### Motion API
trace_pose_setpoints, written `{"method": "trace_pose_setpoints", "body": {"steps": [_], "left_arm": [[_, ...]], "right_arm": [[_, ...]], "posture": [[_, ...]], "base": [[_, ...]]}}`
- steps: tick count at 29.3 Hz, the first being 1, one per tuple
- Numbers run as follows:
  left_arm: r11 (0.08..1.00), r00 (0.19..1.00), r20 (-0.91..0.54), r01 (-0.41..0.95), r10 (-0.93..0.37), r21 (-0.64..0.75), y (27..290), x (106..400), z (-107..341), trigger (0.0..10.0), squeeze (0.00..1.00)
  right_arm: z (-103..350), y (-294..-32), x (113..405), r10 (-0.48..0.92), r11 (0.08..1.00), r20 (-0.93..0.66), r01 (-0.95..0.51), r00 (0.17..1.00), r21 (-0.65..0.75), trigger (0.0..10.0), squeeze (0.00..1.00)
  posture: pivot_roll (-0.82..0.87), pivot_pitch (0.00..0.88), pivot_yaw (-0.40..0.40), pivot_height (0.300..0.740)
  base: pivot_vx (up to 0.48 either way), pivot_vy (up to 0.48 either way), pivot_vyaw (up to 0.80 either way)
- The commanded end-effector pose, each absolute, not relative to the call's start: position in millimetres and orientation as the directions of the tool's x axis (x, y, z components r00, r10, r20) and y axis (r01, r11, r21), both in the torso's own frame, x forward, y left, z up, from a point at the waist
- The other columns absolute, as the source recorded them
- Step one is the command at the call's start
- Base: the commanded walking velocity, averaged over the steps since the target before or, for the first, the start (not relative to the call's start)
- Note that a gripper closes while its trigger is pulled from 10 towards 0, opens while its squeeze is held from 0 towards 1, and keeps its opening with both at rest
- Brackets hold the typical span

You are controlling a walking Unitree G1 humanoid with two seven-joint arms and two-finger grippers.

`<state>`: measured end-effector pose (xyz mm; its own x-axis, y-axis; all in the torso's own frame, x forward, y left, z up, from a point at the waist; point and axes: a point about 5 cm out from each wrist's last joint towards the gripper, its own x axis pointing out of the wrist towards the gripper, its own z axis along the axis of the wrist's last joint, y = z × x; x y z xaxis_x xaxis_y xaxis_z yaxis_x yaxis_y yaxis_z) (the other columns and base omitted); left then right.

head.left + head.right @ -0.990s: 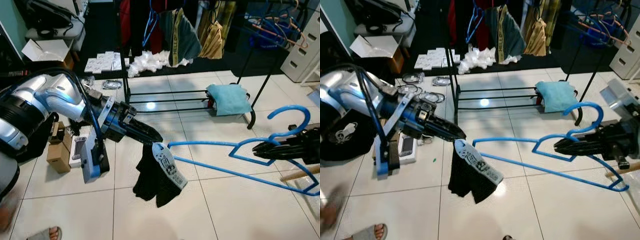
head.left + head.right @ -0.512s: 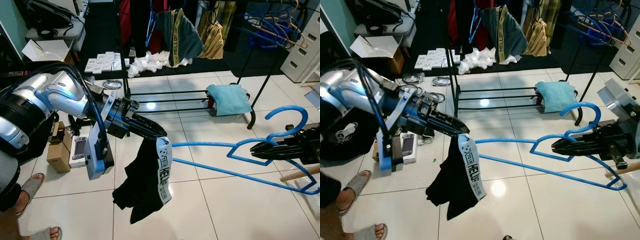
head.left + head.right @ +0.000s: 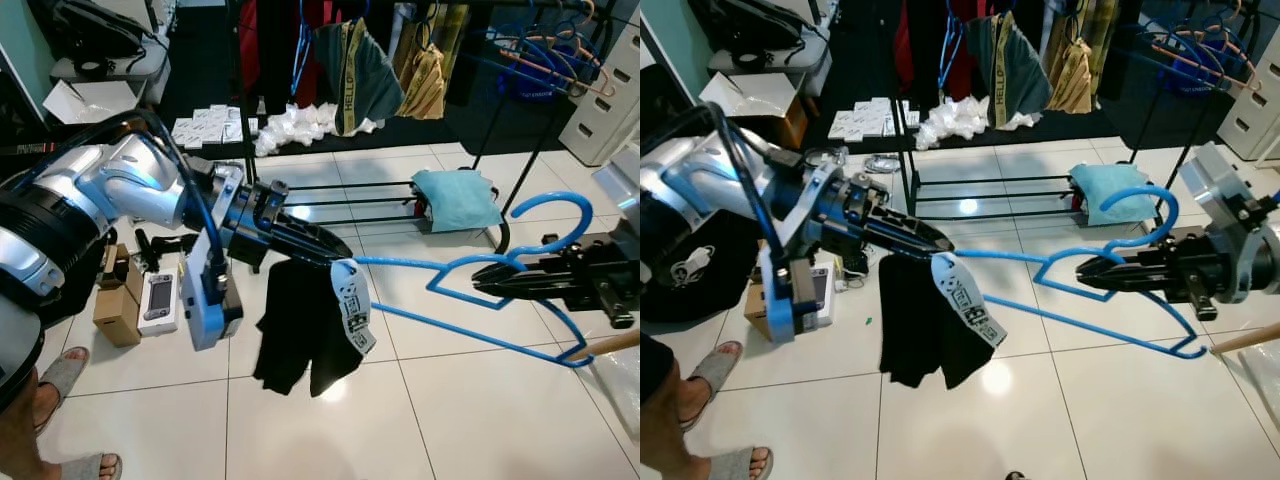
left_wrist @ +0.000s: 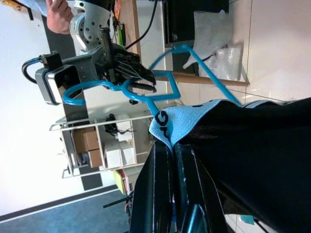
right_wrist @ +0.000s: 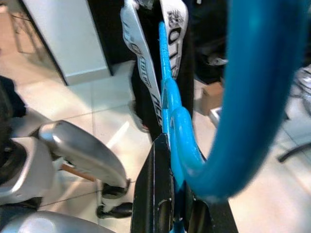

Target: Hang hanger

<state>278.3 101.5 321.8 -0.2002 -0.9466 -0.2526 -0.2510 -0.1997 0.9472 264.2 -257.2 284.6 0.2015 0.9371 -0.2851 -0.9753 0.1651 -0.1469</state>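
Note:
My right gripper [image 3: 482,286] is shut on the neck of a blue hanger [image 3: 405,262], held upright above the floor with its hook pointing up. The same hanger [image 5: 252,73] runs out from the right gripper [image 5: 177,194] in the right wrist view. My left gripper [image 3: 340,254] is shut on the light-blue waistband [image 3: 352,305] of black shorts [image 3: 300,320], which hang down from it. The hanger's left tip meets the waistband beside the left fingertips. Seen from the left wrist, the waistband [image 4: 170,121] is pinched at the fingertips, with the hanger [image 4: 160,82] beyond it.
A black clothes rack [image 3: 250,150] stands ahead, with hung clothes [image 3: 360,70] and a teal cloth [image 3: 455,195] on its lower bars. White bags [image 3: 295,125] lie behind it. A cardboard box [image 3: 118,310], a handheld device [image 3: 160,300] and a person's sandalled foot [image 3: 60,370] are at the left.
The left gripper carried the shorts up and to the right. The right gripper brought the hanger leftward, so its tip now reaches the waistband. A person's foot came in at the lower left.

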Motion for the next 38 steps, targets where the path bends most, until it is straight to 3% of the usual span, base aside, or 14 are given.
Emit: {"method": "trace_pose_setpoints", "body": {"steps": [1, 2, 3, 6, 7, 9, 21, 27, 28, 29, 30, 31, 32, 38], "left_arm": [[-0.185, -0.232, -0.244, -0.248, -0.942, 0.951, 96.2, 274.6, 323.0, 10.0, 0.0], [-0.185, -0.232, -0.244, -0.248, -0.942, 0.951, 96.2, 274.6, 323.0, 10.0, 0.0], [-0.156, -0.241, -0.213, -0.234, -0.947, 0.96, 94.2, 272.6, 326.4, 10.0, 0.0], [-0.156, -0.241, -0.213, -0.234, -0.947, 0.96, 94.2, 272.6, 326.4, 10.0, 0.0], [-0.107, -0.262, -0.159, -0.202, -0.952, 0.973, 91.2, 269.5, 330.7, 10.0, 0.0], [-0.058, -0.288, -0.104, -0.162, -0.952, 0.985, 87.7, 265.4, 334.8, 10.0, 0.0], [-0.021, -0.376, -0.052, -0.086, -0.925, 0.996, 69.7, 254.2, 335.5, 10.0, 0.0], [-0.026, -0.391, -0.05, -0.064, -0.919, 0.998, 65.1, 248.9, 332.7, 10.0, 0.0], [-0.039, -0.384, -0.054, -0.047, -0.922, 0.998, 65.5, 248.0, 329.5, 10.0, 0.0], [-0.039, -0.384, -0.054, -0.047, -0.922, 0.998, 65.5, 248.0, 329.5, 10.0, 0.0], [-0.056, -0.369, -0.059, -0.018, -0.928, 0.998, 68.1, 248.6, 323.5, 10.0, 0.0], [-0.056, -0.369, -0.059, -0.018, -0.928, 0.998, 68.1, 248.6, 323.5, 10.0, 0.0], [-0.078, -0.352, -0.064, 0.025, -0.934, 0.997, 72.0, 248.9, 315.6, 10.0, 0.0], [-0.126, -0.338, -0.078, 0.123, -0.938, 0.984, 78.8, 245.8, 296.0, 10.0, 0.0]], "right_arm": [[278.9, -253.5, 268.3, 0.926, 0.178, -0.307, -0.971, 0.219, -0.157, 10.0, 0.0], [278.9, -253.5, 268.3, 0.926, 0.178, -0.307, -0.971, 0.219, -0.157, 10.0, 0.0], [273.8, -253.7, 274.5, 0.905, 0.235, -0.32, -0.956, 0.281, -0.175, 10.0, 0.0], [273.8, -253.7, 274.5, 0.905, 0.235, -0.32, -0.956, 0.281, -0.175, 10.0, 0.0], [268.9, -253.5, 282.0, 0.882, 0.298, -0.315, -0.933, 0.35, -0.202, 10.0, 0.0], [265.7, -251.2, 287.6, 0.87, 0.341, -0.294, -0.915, 0.395, -0.218, 10.0, 0.0], [259.7, -217.3, 299.4, 0.916, 0.36, -0.114, -0.914, 0.384, -0.187, 10.0, 0.0], [262.4, -214.1, 307.7, 0.894, 0.422, -0.071, -0.885, 0.442, -0.195, 10.0, 0.0], [265.9, -217.1, 315.2, 0.861, 0.489, -0.041, -0.848, 0.506, -0.205, 10.0, 0.0], [265.9, -217.1, 315.2, 0.861, 0.489, -0.041, -0.848, 0.506, -0.205, 10.0, 0.0], [271.2, -224.8, 324.6, 0.805, 0.582, 0.003, -0.788, 0.594, -0.201, 10.0, 0.0], [271.2, -224.8, 324.6, 0.805, 0.582, 0.003, -0.788, 0.594, -0.201, 10.0, 0.0], [276.8, -234.0, 333.0, 0.736, 0.672, 0.052, -0.718, 0.675, -0.181, 10.0, 0.0], [285.5, -246.4, 340.0, 0.651, 0.759, 0.135, -0.639, 0.747, -0.129, 10.0, 0.0]], "posture": [[-0.02, 0.138, 0.012, 0.74], [-0.02, 0.138, 0.012, 0.74], [-0.02, 0.137, 0.011, 0.74], [-0.02, 0.137, 0.011, 0.74], [-0.02, 0.134, 0.011, 0.74], [-0.02, 0.132, 0.01, 0.74], [-0.03, 0.128, 0.013, 0.74], [-0.03, 0.132, 0.012, 0.74], [-0.02, 0.135, 0.012, 0.74], [-0.02, 0.135, 0.012, 0.74], [-0.02, 0.138, 0.014, 0.74], [-0.02, 0.138, 0.014, 0.74], [-0.02, 0.14, 0.014, 0.74], [-0.02, 0.144, 0.013, 0.74]], "base": [[0.0, 0.0, 0.0], [0.0, 0.0, 0.0], [0.0, 0.0, 0.0], [0.0, 0.0, 0.0], [0.0, 0.0, 0.0], [0.0, 0.0, 0.0], [0.0, 0.0, 0.0], [0.0, 0.0, 0.0], [0.0, 0.0, 0.0], [0.0, 0.0, 0.0], [0.0, 0.0, 0.0], [0.0, 0.0, 0.0], [0.0, 0.0, 0.0], [0.0, 0.0, 0.0]]}}
